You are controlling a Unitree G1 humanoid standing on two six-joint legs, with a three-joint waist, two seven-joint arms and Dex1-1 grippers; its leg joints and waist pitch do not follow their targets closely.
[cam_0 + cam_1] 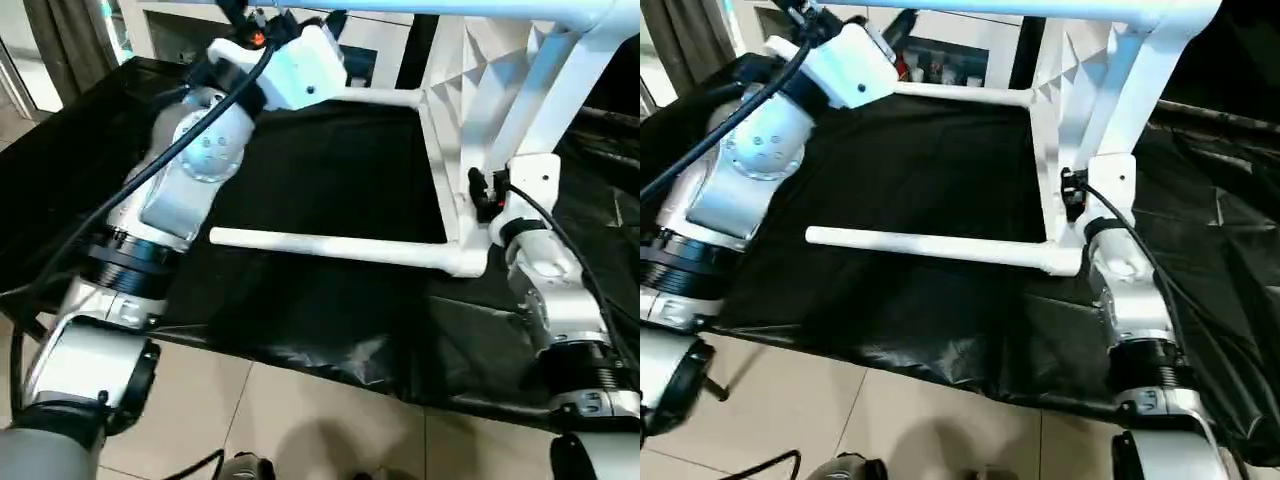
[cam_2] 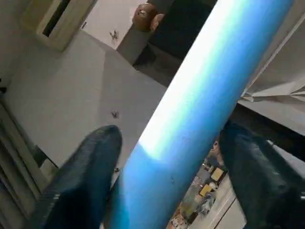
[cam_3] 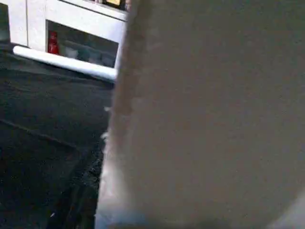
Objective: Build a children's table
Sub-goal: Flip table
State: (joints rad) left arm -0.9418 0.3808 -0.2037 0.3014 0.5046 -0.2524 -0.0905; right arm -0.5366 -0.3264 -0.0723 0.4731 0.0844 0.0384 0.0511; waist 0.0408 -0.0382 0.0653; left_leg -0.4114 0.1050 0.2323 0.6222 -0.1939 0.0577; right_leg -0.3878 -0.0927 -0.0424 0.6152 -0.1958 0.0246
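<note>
silver left forearm [image 1: 190, 185] raised, fingers [image 2: 81, 181] astride leg [image 2: 200, 105]

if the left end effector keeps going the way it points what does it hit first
Most likely the white table leg: in the left wrist view it lies right between the left end effector's two fingers, seemingly not yet clamped.

Looks like a home rm or demo lab: beige tiled floor [image 1: 300, 410], white open shelving unit [image 1: 940, 45] w/ small items, black plastic sheet [image 1: 330, 190] over work surface.
</note>
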